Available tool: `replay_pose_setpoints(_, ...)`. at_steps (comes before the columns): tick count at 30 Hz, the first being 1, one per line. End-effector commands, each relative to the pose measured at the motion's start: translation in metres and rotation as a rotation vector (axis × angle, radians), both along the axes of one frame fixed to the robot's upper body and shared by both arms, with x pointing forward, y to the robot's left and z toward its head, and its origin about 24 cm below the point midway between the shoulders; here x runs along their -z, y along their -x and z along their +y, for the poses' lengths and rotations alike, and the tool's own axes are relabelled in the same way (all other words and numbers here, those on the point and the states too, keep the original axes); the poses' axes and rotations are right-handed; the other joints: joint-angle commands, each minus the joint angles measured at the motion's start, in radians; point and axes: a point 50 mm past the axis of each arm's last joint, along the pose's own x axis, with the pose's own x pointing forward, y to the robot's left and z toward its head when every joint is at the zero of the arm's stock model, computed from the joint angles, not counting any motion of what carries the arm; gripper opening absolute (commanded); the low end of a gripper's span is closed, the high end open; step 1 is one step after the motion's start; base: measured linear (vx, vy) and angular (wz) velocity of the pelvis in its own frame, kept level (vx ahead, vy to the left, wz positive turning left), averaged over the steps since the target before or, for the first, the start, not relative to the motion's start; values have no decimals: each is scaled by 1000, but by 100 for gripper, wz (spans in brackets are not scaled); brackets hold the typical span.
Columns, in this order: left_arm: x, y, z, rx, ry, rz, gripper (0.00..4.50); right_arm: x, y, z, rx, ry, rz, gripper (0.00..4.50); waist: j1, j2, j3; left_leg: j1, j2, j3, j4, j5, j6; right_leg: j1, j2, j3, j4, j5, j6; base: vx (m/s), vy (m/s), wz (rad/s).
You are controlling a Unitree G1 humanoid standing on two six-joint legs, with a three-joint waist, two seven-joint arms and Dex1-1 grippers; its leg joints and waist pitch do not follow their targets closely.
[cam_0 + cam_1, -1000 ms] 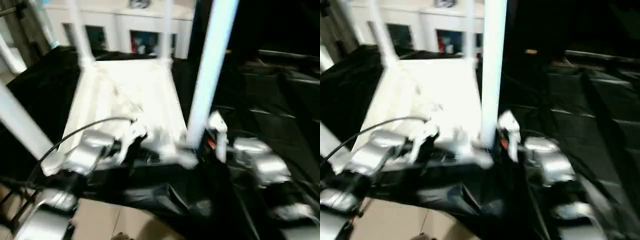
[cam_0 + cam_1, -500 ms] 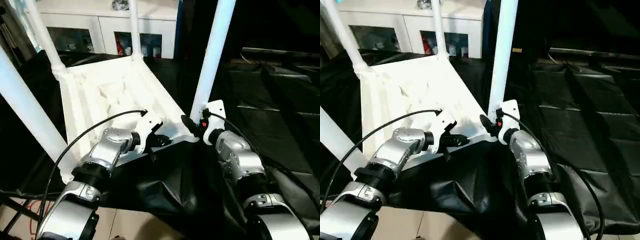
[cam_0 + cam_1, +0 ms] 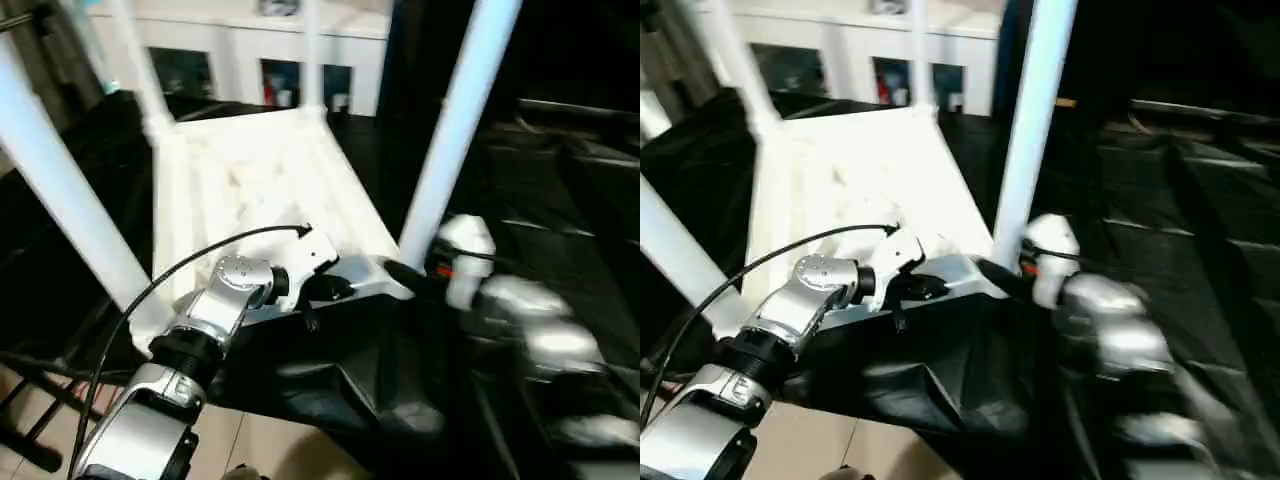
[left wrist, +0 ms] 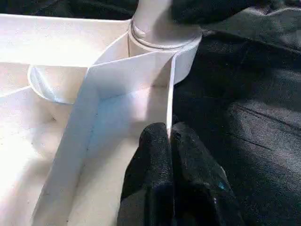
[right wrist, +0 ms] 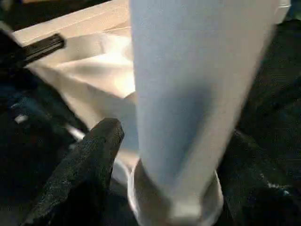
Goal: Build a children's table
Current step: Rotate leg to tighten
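legs stand in all four corner sockets of the children's table (image 3: 250, 170), which lies upside down on a black sheet (image 3: 560, 180), ribbed underside up, in front of a white cabinet (image 3: 240, 60) with glass doors. so the step in hand looks like seating the near right leg (image 3: 455, 130) firmly and letting go of it cleanly.

the left hand (image 4: 169, 129) is pinched shut on the thin side wall of the table top, just beside that leg's socket (image 4: 162, 44); in the left wrist view its two black fingers (image 4: 153, 165) press together with the white edge between their tips. the right hand (image 5: 174, 155) sits at the foot of the leg, one black finger on each side of the tube in the right wrist view, spread wide; from these pictures i cannot tell whether the pads touch the tube, so i judge it is more likely loosening than gripping.

to do this well, the left hand should keep its pinch low and steady, so the top does not slide on the slippery sheet. the right hand should back straight away from the leg, without brushing it sideways, since a knock there could tilt the leg in its socket. the collar should sit flush all round the socket rim; part of it is hidden, so that wants checking.
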Motion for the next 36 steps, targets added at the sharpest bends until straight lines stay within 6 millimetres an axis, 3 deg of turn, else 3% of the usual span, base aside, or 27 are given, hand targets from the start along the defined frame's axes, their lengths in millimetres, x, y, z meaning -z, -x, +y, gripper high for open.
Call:
replay_pose_setpoints(1,-15,-7,1,-34,49,-83,0,3,11,10,-131,-22,40,316,2,-17,-63,3,22,-3,-56,-186,83,55,-74,42,-81,-292,-165,0,0,0)
replay_pose_setpoints(3,-13,-2,3,-15,60,-74,0,-1,16,-12,-105,14,34,316,7,-25,-63,1,22,-2,-54,-183,87,55,-78,43,-82,-315,-156,0,0,0)
replay_pose_setpoints(9,-11,11,1,33,102,-81,0,-9,27,-30,-98,20,41,316,7,-32,-64,-9,23,-5,-53,-158,102,58,-77,40,-77,-305,-148,0,0,0)
replay_pose_setpoints(14,-19,19,4,2,168,-110,0,-12,45,-24,-191,-3,95,316,6,-27,-66,-7,28,-5,-51,-138,116,56,-78,43,-72,-258,-157,0,0,0)
replay_pose_setpoints(15,-25,25,7,-31,224,-102,0,-13,53,-18,-230,-13,107,316,4,-24,-67,-10,30,-6,-52,-127,114,58,-77,43,-64,-217,-177,0,0,0)
replay_pose_setpoints(17,-29,33,11,-67,287,-83,45,-12,55,-10,-234,-38,103,327,1,-20,-73,-10,31,-5,-48,-113,116,57,-76,42,-56,-163,-202,0,0,0)
replay_pose_setpoints(18,-32,40,14,-73,311,-73,56,-12,55,-4,-229,-62,103,327,2,-19,-71,-10,32,-3,-47,-102,123,52,-74,43,-58,-127,-222,0,0,0)
replay_pose_setpoints(19,-33,43,15,-74,317,-71,52,-12,54,-2,-227,-71,104,327,1,-20,-73,-10,33,-4,-45,-97,125,53,-75,44,-53,-107,-231,0,0,0)
replay_pose_setpoints(21,-35,54,21,-78,315,-63,66,-11,55,8,-251,-82,111,327,-3,-24,-62,-12,30,-4,-50,-143,117,51,-72,40,-62,-187,-216,0,0,0)
replay_pose_setpoints(23,-38,63,27,-95,314,-56,101,-10,52,15,-255,-85,104,327,-6,-22,-58,-11,30,-4,-55,-180,95,49,-75,41,-71,-289,-183,0,0,0)
replay_pose_setpoints(25,-40,73,35,-104,314,-38,94,-9,42,23,-210,-88,79,327,-8,-22,-54,-4,28,-3,-55,-207,75,40,-70,42,-84,-367,-146,0,0,0)
replay_pose_setpoints(28,-40,85,43,-104,305,5,136,-8,28,29,-130,-79,52,327,-8,-16,-53,0,28,-6,-60,-225,47,35,-69,43,-82,-381,-142,0,0,0)
replay_pose_setpoints(30,-39,92,48,-99,301,40,141,-8,20,33,-97,-91,43,327,-13,-17,-50,-1,25,-6,-63,-249,33,35,-69,43,-85,-415,-132,0,0,0)
replay_pose_setpoints(31,-38,96,51,-98,296,67,135,-8,13,35,-50,-87,34,327,-14,-30,-50,-1,24,-5,-62,-250,34,36,-67,42,-88,-424,-123,0,0,0)
replay_pose_setpoints(32,-38,96,51,-98,296,67,135,-8,13,35,-50,-87,34,327,-11,-19,-49,6,25,-6,-63,-260,26,30,-69,44,-88,-437,-124,0,0,0)
replay_pose_setpoints(33,-38,103,54,-94,287,105,158,-7,3,38,15,-85,27,327,-11,-18,-50,8,25,-5,-62,-265,22,28,-69,44,-88,-437,-123,0,0,0)
replay_pose_setpoints(34,-37,104,55,-92,285,112,175,-7,0,39,27,-86,27,327,-14,-23,-48,7,24,-7,-64,-276,15,28,-68,43,-85,-444,-125,0,0,0)
replay_pose_setpoints(36,-35,116,60,-62,261,178,178,-7,-17,48,126,-95,18,327,-17,-23,-49,7,24,-9,-66,-277,4,28,-69,44,-82,-441,-123,0,0,0)
